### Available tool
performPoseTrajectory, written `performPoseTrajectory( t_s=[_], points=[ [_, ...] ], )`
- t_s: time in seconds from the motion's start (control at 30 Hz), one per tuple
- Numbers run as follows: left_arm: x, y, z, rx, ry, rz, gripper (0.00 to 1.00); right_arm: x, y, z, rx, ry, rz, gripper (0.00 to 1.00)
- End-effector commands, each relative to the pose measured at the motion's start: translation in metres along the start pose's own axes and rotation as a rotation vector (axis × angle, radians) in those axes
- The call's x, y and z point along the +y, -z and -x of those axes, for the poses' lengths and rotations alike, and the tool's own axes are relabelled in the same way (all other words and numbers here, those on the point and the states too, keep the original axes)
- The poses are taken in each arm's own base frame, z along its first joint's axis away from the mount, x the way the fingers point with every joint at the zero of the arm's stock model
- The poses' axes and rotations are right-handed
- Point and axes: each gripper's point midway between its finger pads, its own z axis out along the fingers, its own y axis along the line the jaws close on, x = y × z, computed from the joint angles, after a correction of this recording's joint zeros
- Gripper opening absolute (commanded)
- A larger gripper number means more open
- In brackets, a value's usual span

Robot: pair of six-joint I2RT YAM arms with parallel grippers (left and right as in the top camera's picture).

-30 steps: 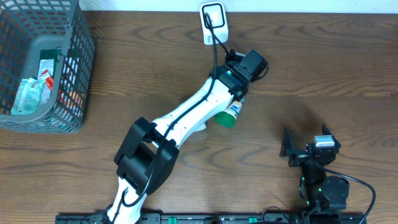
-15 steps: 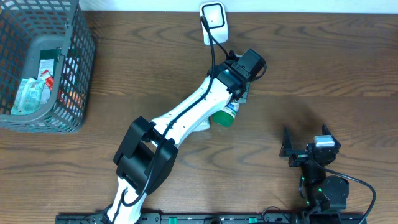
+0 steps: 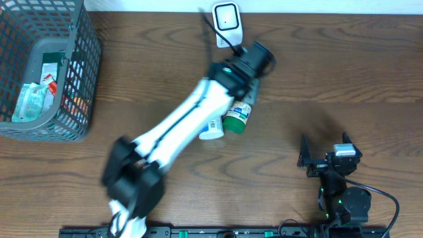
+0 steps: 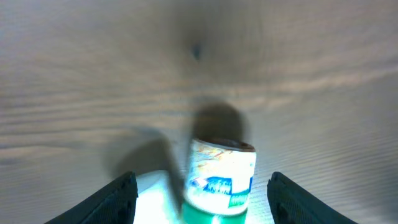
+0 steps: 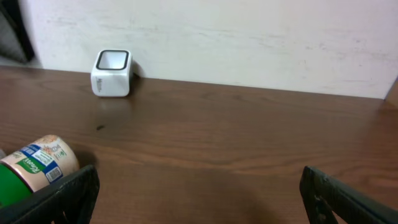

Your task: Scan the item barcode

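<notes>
The item is a small white bottle (image 3: 236, 118) with a green cap, lying on the wood table. In the left wrist view, blurred by motion, the bottle (image 4: 221, 177) lies between the two dark fingers, touching neither. My left gripper (image 4: 202, 182) is open, just above the bottle and below the white scanner (image 3: 226, 20) at the table's back edge. My right gripper (image 3: 324, 149) rests open at the front right, with nothing between its fingers (image 5: 62, 199). From there, the bottle (image 5: 37, 165) shows at far left and the scanner (image 5: 112, 73) stands by the wall.
A grey wire basket (image 3: 87, 79) holding several packaged goods stands at the back left. A black cable runs down along the left arm. Bare wood lies between the bottle and the right arm.
My left gripper has opened and let go of the bottle, which now lies on the table. The left arm has swung a little up and left; the right arm is still.
</notes>
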Motion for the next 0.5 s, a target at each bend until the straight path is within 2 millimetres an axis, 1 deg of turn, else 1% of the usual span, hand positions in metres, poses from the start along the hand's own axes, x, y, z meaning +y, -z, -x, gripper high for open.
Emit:
performPoseTrajectory(
  t_s=[0.0, 0.07, 0.13, 0.2, 0.23, 0.27, 0.3, 0.37, 0.4, 0.47],
  points=[
    [0.04, 0.087, 0.043, -0.183, 0.089, -0.024, 0.68, 0.002, 0.0, 0.0, -0.002, -0.012, 0.009, 0.99],
    [0.066, 0.114, 0.045, -0.211, 0.132, -0.007, 0.69, 0.006, 0.0, 0.001, -0.004, -0.014, 0.034, 0.99],
    [0.09, 0.136, 0.042, -0.226, 0.171, 0.017, 0.69, 0.01, 0.001, 0.002, -0.008, -0.031, 0.057, 0.99],
    [0.109, 0.153, 0.036, -0.232, 0.201, 0.038, 0.7, 0.013, 0.001, 0.011, -0.045, -0.043, 0.072, 0.99],
    [0.116, 0.159, 0.033, -0.233, 0.212, 0.047, 0.7, 0.018, 0.002, 0.018, -0.074, -0.057, 0.106, 0.99],
    [0.123, 0.165, 0.03, -0.233, 0.223, 0.056, 0.7, 0.029, 0.004, 0.029, -0.116, -0.053, 0.171, 0.99],
    [0.128, 0.17, 0.027, -0.23, 0.23, 0.063, 0.7, 0.035, 0.007, 0.037, -0.144, -0.057, 0.21, 0.99],
    [0.135, 0.176, 0.021, -0.221, 0.241, 0.076, 0.71, 0.035, 0.01, 0.05, -0.147, -0.141, 0.216, 0.99],
    [0.137, 0.177, 0.019, -0.217, 0.244, 0.08, 0.73, 0.033, 0.012, 0.056, -0.142, -0.167, 0.212, 0.99],
    [0.138, 0.177, 0.016, -0.207, 0.243, 0.084, 0.74, 0.033, 0.017, 0.076, -0.132, -0.179, 0.212, 0.99]
  ],
)
